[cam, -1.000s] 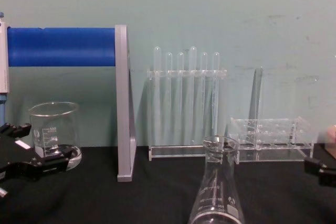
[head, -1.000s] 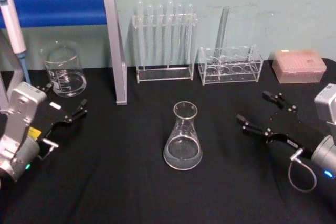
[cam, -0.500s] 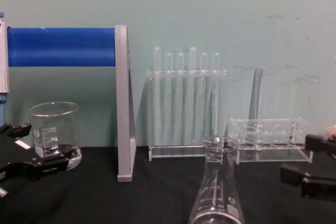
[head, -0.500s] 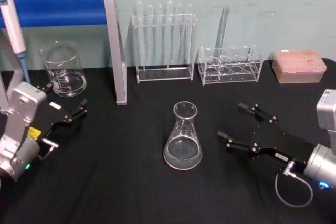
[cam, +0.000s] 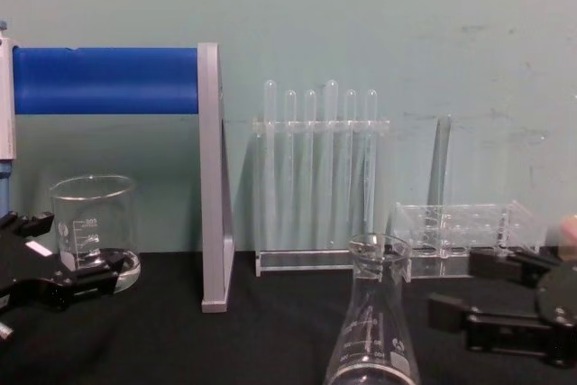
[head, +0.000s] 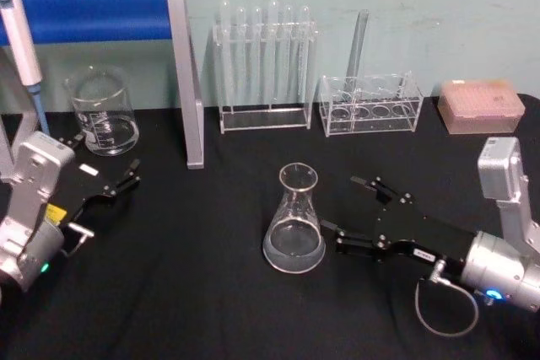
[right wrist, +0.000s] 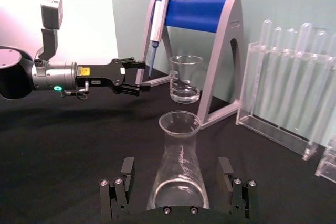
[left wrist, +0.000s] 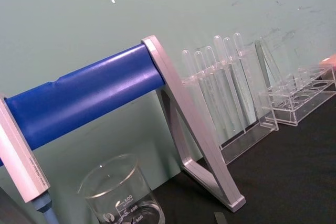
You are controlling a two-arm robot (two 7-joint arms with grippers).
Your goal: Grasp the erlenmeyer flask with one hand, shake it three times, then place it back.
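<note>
Closing in from three o'clock, my right gripper point(head: 343, 211) now nears the erlenmeyer flask point(head: 294, 221), jaws spread, ready to clamp; my left gripper point(head: 105, 162) idles at nine o'clock, jaws spread.

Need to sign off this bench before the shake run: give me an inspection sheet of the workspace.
Surface: black cloth, no spills seen.
Job's things: erlenmeyer flask upright mid-table, not yet gripped.
Clutter: beaker, blue pipette stand with a pipette, tall test tube rack, low rack and pink tip box, all along the back.
Grippers: right gripper, jaws open just to the right of the flask; left gripper, jaws open, parked near the beaker.
Cables: grey loop at the right wrist, away from the flask.
Surroundings: teal wall; nothing else seen.
</note>
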